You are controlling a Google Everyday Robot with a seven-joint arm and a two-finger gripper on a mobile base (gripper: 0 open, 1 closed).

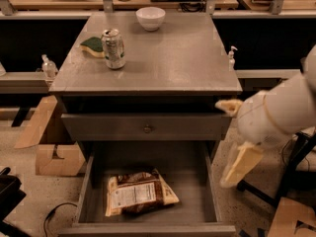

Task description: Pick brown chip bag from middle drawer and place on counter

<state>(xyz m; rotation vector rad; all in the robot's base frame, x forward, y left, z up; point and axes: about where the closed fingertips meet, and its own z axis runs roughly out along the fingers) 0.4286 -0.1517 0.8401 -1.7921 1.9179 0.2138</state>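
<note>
The brown chip bag (139, 195) lay flat (white label up) left of centre in the open middle drawer (191, 184); the gripper (235, 135), fingers spread, hung beyond its right wall.

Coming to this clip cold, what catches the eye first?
The open middle drawer at the bottom, with the brown chip bag lying flat on its floor, left of centre. Next, the white arm at the right, its gripper open beside the cabinet's right edge, clear of the bag. On the counter sit a can, a green sponge and a white bowl.
</note>
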